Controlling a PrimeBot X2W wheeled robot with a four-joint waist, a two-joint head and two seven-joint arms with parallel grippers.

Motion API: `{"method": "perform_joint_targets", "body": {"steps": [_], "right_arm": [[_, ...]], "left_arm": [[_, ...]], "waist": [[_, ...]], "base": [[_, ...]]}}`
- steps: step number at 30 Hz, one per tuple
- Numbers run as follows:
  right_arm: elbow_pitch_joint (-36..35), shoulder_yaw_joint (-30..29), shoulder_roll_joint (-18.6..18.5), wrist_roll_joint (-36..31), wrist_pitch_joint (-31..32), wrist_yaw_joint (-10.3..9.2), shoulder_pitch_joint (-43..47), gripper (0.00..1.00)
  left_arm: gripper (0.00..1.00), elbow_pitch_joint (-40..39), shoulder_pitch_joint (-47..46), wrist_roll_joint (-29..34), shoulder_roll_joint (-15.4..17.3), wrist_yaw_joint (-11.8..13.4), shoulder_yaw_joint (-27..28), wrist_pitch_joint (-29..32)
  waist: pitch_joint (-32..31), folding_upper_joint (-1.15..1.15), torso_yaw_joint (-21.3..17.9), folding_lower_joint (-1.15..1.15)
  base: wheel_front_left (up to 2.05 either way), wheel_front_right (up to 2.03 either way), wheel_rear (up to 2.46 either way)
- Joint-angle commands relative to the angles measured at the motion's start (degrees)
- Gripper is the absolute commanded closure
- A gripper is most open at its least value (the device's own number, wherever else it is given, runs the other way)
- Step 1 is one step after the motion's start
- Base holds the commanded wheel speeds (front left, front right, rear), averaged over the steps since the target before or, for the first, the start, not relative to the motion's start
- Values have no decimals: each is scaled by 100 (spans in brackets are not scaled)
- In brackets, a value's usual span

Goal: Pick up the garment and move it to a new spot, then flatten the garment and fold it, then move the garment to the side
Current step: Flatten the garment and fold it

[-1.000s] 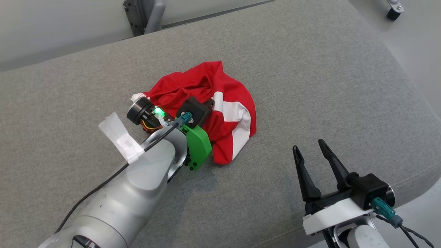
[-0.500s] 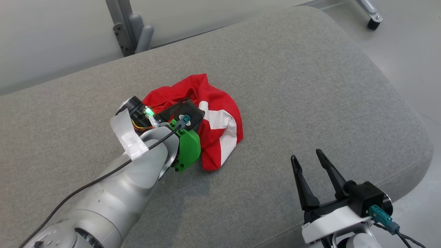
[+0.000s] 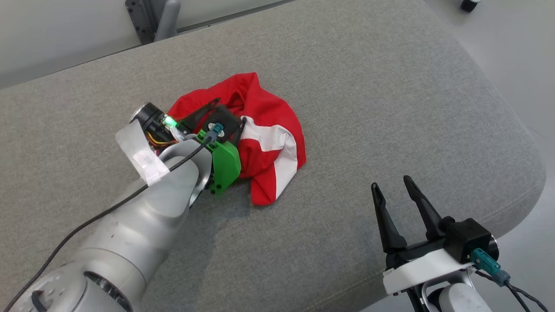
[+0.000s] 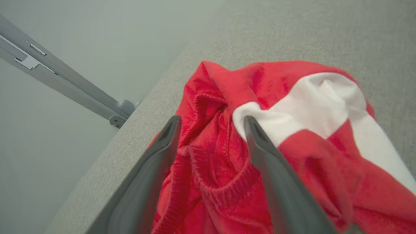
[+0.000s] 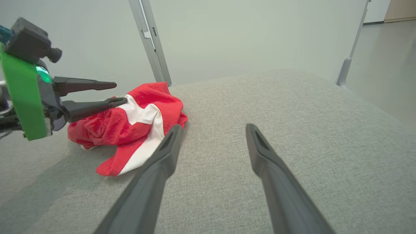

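Your left gripper point(image 3: 230, 110) has spread its two dark fingers since a second ago, when they were pressed into the cloth. Now they stand apart over the garment point(image 3: 269, 130), with bunched fabric lying between them but not pinched. You see the garment as a crumpled heap just left of the middle of the head view: soft red knit with a broad white band and a ribbed hem that curls up between the fingers in the left wrist view. It rests on the grey cushion point(image 3: 368, 86), a flat pad of coarse woven cloth with a seamed, rounded edge. Your right gripper point(image 3: 391, 183) hangs at the lower right of the head view, its tapered fingers apart and holding nothing, well clear of the garment. You have bare cushion on every side of the heap, widest toward the right and the top of the frame. The pad curves off at the right into the pale floor point(image 3: 511, 52), and a grey metal post point(image 3: 147, 17) stands past its far edge at the upper left.
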Motion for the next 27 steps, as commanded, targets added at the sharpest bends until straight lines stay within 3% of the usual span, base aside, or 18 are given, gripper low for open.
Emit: {"method": "perform_joint_targets", "body": {"steps": [1, 3, 6, 13, 27], "right_arm": [[6, -2, -5, 38, -14, 0, -16, 0], [19, -55, -8, 41, -14, 0, 10, 0], [18, -80, -4, 51, -14, 0, 39, 0], [-21, -66, -6, 129, -14, 0, -47, 0], [-35, -92, -5, 224, -14, 0, -78, 0]], "left_arm": [[0, -95, -185, -83, 61, 104, 86, -82], [0, -266, -266, -26, 126, 272, 152, -151], [0, -221, -186, 81, 211, 298, 36, -174], [0, -8, 9, 212, 138, -67, -313, 53], [0, -22, 149, 286, 19, -130, -659, 101]], "waist": [[12, 0, 15, 0], [11, 0, 52, 0], [-4, 0, 89, 0], [27, 0, 90, 0], [176, 0, -2, 0]], "base": [[0, 0, 0], [0, 0, 0], [0, 0, 0], [0, 0, 0], [0, 0, 0]]}}
